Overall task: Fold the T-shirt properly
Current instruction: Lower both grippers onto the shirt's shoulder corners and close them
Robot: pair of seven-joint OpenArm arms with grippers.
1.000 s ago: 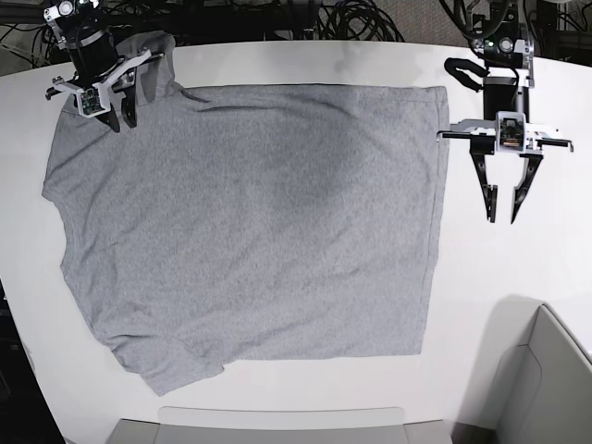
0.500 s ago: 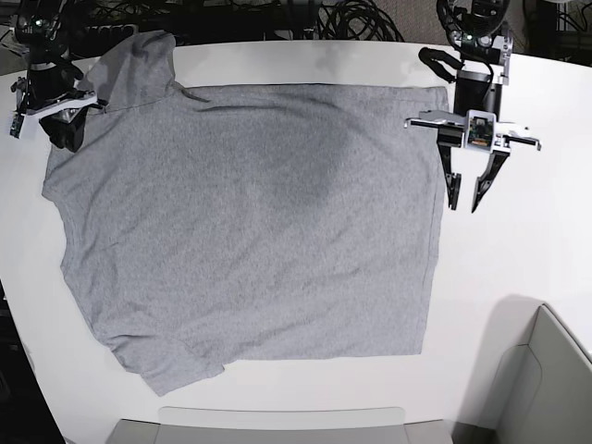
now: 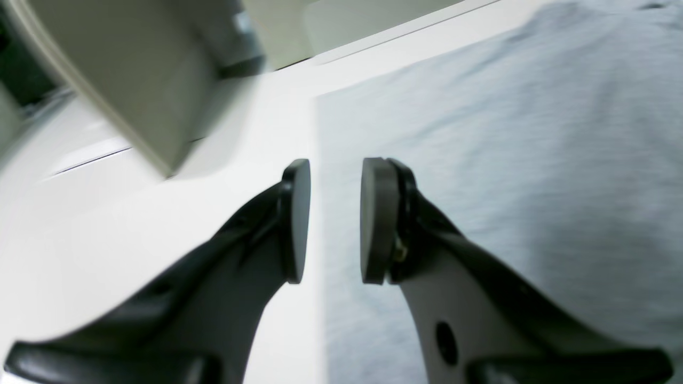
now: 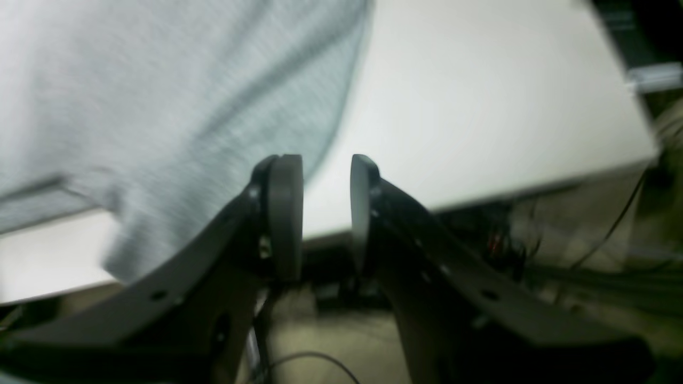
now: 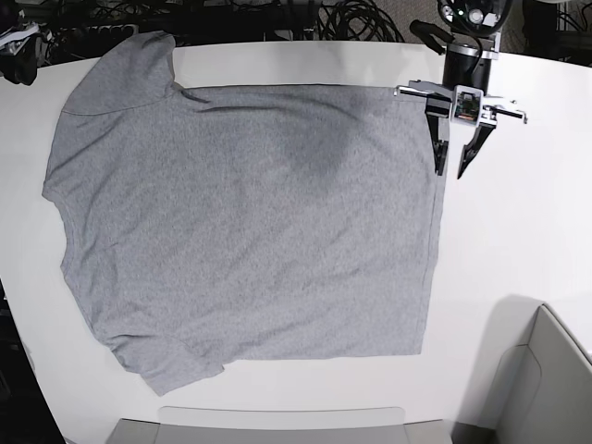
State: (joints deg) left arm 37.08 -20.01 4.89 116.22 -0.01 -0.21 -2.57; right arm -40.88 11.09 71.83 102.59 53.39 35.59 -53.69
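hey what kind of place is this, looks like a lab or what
Probably a robotics lab: a white table holding a grey T-shirt, the left gripper at its edge, and tangled cables behind.

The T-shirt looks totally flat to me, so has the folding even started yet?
Done: the T-shirt lies spread flat on the white table, with no fold yet. In hand: the left gripper hovers with open jaws at the shirt's hem edge, holding nothing; the right gripper is off by the table's far corner, also empty. Left: every fold.
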